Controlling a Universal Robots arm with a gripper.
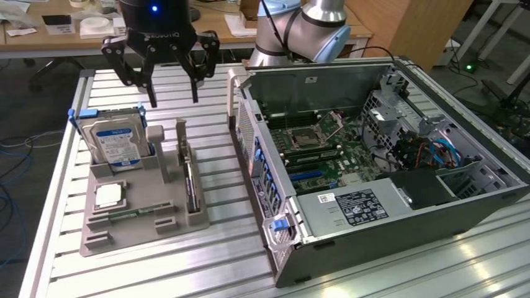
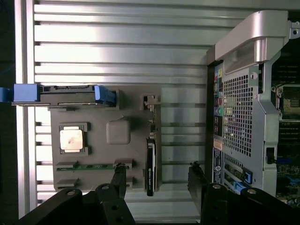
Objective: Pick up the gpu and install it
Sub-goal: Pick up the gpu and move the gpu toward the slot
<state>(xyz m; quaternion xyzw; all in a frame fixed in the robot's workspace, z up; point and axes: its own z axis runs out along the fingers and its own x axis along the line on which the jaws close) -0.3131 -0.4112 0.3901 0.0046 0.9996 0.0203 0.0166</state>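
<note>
A slatted aluminium surface (image 1: 124, 273) carries everything here, with cluttered desks behind it. On it lies a grey holder tray (image 1: 141, 205), and the open computer case (image 1: 414, 230) stands just beside the tray.

The gpu (image 1: 191, 186) stands on edge in a narrow slot along the tray's side that faces the case, showing as a dark slim blade. It has not been lifted. The hard drive (image 1: 116, 143) stands upright at the tray's end, on the side away from the case, and the processor chip (image 1: 108, 195) lies flat in a recess of the tray nearby.

The arm's jaws hang above the tray's gpu side, spread wide and holding nothing. In the wrist view the gpu (image 2: 150, 164) lies between the two dark fingers (image 2: 119, 180), closer to one of them than the other.

The risks, as I judge them, come from that thin edge. If the jaws descend off-centre, one finger could land on the tray's slot posts or on the card's top edge instead of passing beside it. A grip on one end alone could let the card tilt and bind in the slot. With the jaws this wide, a finger may also knock the hard drive.
</note>
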